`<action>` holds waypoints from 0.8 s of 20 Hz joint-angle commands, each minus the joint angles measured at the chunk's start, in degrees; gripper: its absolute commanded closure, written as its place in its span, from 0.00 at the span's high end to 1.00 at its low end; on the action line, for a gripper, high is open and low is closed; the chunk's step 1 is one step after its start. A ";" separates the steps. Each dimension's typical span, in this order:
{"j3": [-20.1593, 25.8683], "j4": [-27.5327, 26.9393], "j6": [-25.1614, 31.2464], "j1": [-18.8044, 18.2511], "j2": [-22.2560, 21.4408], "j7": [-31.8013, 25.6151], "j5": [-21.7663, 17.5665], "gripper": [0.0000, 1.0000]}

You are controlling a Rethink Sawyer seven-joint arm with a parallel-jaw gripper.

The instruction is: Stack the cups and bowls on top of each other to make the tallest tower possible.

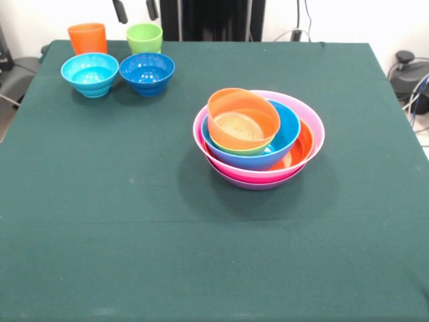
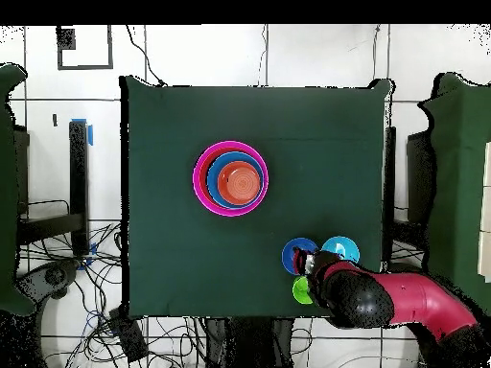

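From across the table, the gripper (image 1: pixel 136 11) hangs with fingers spread, empty, well above the dark blue bowl; the tower (image 1: pixel 259 137) sits well apart, mid-table. From overhead, the arm (image 2: pixel 384 299) covers that cup corner.

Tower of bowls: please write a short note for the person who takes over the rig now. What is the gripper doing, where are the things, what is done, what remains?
Gripper: raised above the dark blue bowl, jaws open and holding nothing.
Tower: mid-table, six nested bowls, purple and pink at the base, the small orange bowl on top, tilted.
Not stacked yet: orange cup, lime green cup, light blue bowl and dark blue bowl, grouped at one table corner.
Left: move these four onto the tower.
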 commanded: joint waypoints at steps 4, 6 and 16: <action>0.24 -2.99 6.67 3.50 -2.10 -4.43 0.06 1.00; 1.21 -4.31 6.56 3.94 -0.32 -4.71 0.73 1.00; 0.42 -7.92 -0.11 5.19 4.76 -4.32 -4.11 1.00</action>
